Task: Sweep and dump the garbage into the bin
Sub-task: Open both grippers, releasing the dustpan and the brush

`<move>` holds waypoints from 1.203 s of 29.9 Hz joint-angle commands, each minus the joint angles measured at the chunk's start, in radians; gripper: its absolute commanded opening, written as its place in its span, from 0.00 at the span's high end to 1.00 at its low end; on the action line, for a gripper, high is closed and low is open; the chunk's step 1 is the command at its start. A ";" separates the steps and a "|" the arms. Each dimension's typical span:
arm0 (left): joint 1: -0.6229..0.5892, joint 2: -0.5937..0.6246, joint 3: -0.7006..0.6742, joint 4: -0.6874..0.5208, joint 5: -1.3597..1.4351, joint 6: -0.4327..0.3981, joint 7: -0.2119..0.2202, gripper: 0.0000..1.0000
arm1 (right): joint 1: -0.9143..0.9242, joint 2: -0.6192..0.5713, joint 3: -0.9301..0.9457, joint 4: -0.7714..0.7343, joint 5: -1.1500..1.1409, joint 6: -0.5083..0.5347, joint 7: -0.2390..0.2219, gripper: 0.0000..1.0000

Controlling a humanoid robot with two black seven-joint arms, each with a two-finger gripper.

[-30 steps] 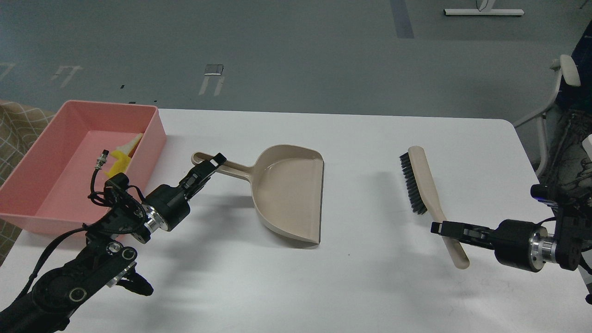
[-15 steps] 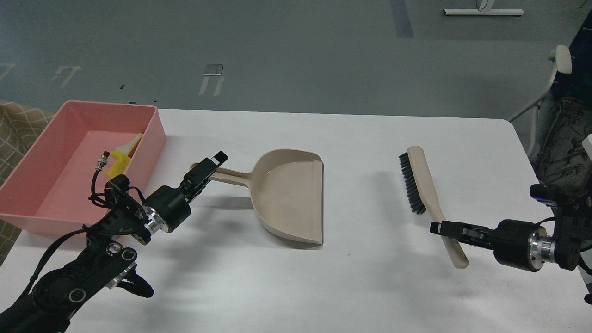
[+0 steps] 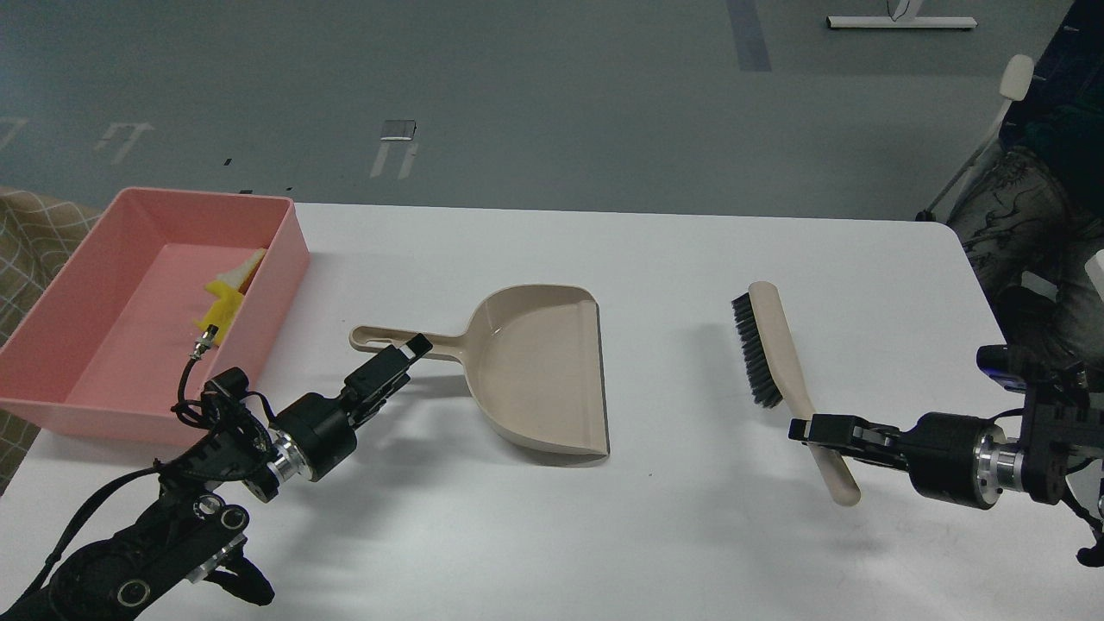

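the left tool (image 3: 405, 355) is low over the white table (image 3: 673, 517), close to me on the left. its tip sits just by the pan (image 3: 539, 371) handle. the upper finger's tip reaches over the handle. the fingers look a little apart, with nothing in them.

the right tool (image 3: 815, 429) comes in from the right. it is pinching the handle of the brush (image 3: 772, 345) near its low end. the brush points away from me, and its black hairs face left.

the pan lies flat in the middle of the table, between the two tools. its wide mouth faces right and its handle points left. the inside looks bare.

farther back on the left is the pink bin (image 3: 52, 336), at the table's edge. the yellow chunk (image 3: 222, 307) lies inside it, by the right wall. the bread slice (image 3: 247, 268) is in there too, just behind the chunk and touching it.
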 commanded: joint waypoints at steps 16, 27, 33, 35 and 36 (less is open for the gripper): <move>0.106 0.130 -0.072 -0.175 -0.010 -0.081 -0.042 0.02 | 0.015 0.008 -0.003 -0.076 0.031 0.048 -0.011 0.82; 0.238 0.133 -0.250 -0.258 -0.013 -0.250 -0.042 0.02 | 0.020 0.003 -0.003 -0.075 0.033 0.054 -0.022 0.45; 0.285 0.150 -0.308 -0.291 -0.013 -0.273 -0.042 0.02 | 0.020 -0.026 -0.002 -0.064 0.034 0.064 -0.022 0.26; 0.304 0.176 -0.322 -0.322 -0.024 -0.286 -0.042 0.02 | 0.021 -0.078 0.006 -0.052 0.034 0.067 -0.015 0.18; 0.311 0.184 -0.327 -0.333 -0.033 -0.290 -0.042 0.02 | 0.021 -0.094 0.012 -0.047 0.034 0.073 -0.012 0.16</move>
